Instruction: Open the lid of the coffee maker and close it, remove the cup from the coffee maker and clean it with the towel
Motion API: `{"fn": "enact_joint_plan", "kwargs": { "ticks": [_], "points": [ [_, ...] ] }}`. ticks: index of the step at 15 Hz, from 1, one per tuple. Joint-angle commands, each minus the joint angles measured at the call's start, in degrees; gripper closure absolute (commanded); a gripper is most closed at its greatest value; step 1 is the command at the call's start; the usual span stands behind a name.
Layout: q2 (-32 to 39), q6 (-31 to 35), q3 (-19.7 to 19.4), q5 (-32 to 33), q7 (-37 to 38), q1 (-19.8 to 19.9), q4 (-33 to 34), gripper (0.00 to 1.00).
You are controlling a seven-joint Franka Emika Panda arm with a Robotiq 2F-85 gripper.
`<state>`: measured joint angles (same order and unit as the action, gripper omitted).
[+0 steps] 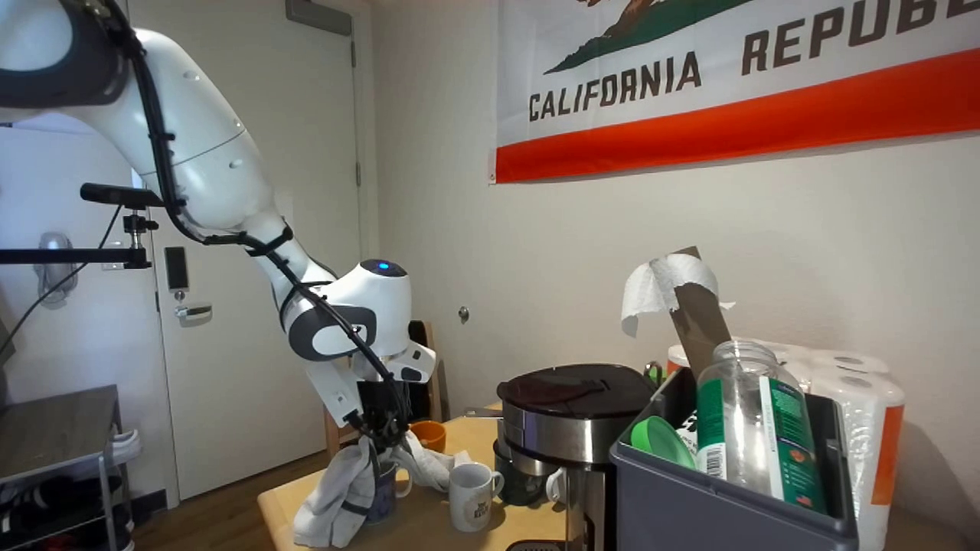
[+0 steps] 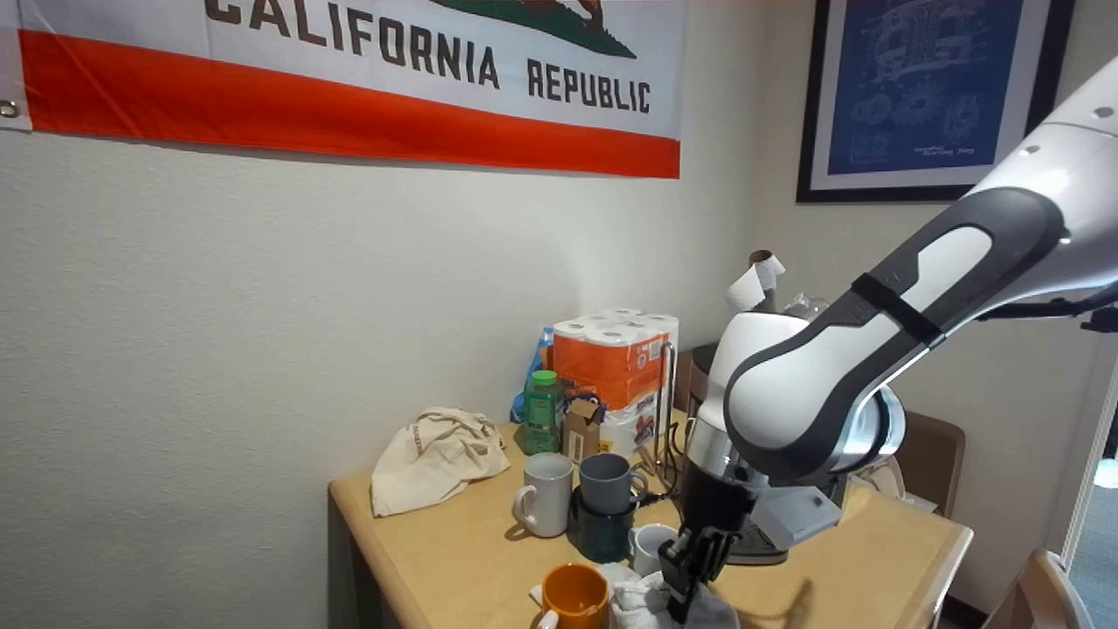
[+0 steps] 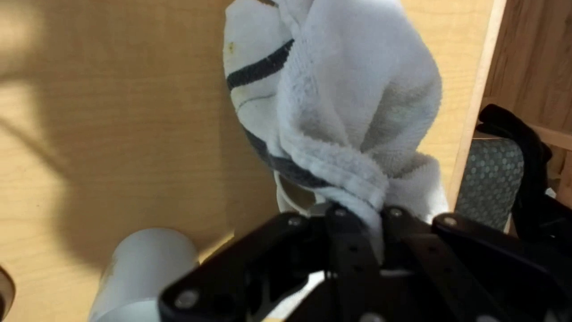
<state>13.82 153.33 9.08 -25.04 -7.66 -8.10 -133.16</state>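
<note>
Pinching the towel (image 1: pixel 337 493) at lower left in an exterior view, my pincer (image 1: pixel 387 442) has the dark mug (image 1: pixel 383 497) (our cup, I'd guess) upright right underneath, white mug (image 1: pixel 469 499) further right, so wiping probably means dropping down.

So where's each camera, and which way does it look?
An exterior view: near the bin, facing the door and flag; arm and gripper show.
An exterior view: across from the flag, facing it; arm and gripper show.
Wrist view: on the arm, looking down at the towel; the gripper shows.
Both exterior views share flag and towel.
</note>
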Motion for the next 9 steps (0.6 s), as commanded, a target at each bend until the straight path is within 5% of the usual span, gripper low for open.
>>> {"fn": "enact_joint_plan", "kwargs": {
  "ticks": [1, 9],
  "points": [
    [1.5, 4.1, 1.0, 4.4, 3.4, -0.5, -0.9, 0.96],
    [4.6, 5.6, 0.8, 12.9, 7.1, -2.2, -1.1, 0.96]
  ]
}}
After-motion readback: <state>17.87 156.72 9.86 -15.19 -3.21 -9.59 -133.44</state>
